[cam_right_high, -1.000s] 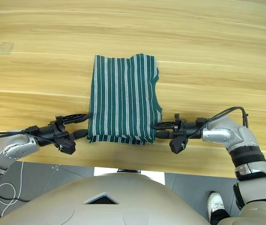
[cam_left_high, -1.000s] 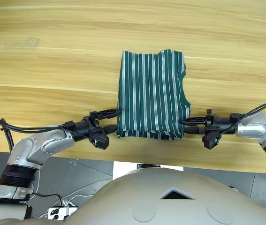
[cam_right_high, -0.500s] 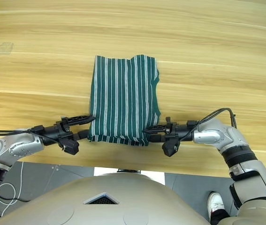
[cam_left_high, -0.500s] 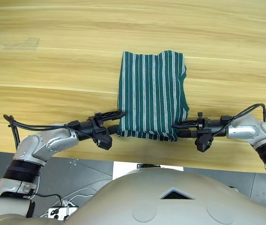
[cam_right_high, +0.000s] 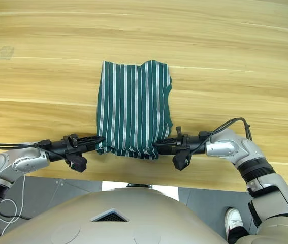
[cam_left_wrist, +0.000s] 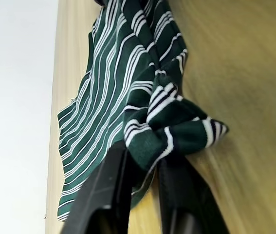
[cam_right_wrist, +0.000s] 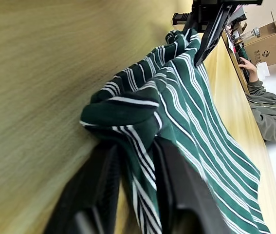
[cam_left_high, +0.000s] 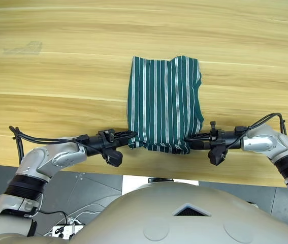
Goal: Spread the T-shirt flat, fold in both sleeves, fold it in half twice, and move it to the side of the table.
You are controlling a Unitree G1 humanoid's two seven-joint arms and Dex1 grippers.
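I have the left gripper (cam_left_high: 130, 135) clamped on the near-left corner of the T-shirt (cam_left_high: 165, 99), which lies as a broad folded rectangle by the near edge of the table (cam_left_high: 57, 76). The right gripper (cam_left_high: 189, 138) is clamped on the near-right corner. I reckon holding both corners lets me carry the hem over for a half fold.

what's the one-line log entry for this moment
left gripper: shut on shirt, near left corner | right gripper: shut on shirt, near right corner | shirt: broad folded rectangle on table

The T-shirt (cam_left_high: 164, 101) lay on the table (cam_left_high: 57, 76), with the left gripper (cam_left_high: 128, 136) and right gripper (cam_left_high: 190, 138) at its near corners.
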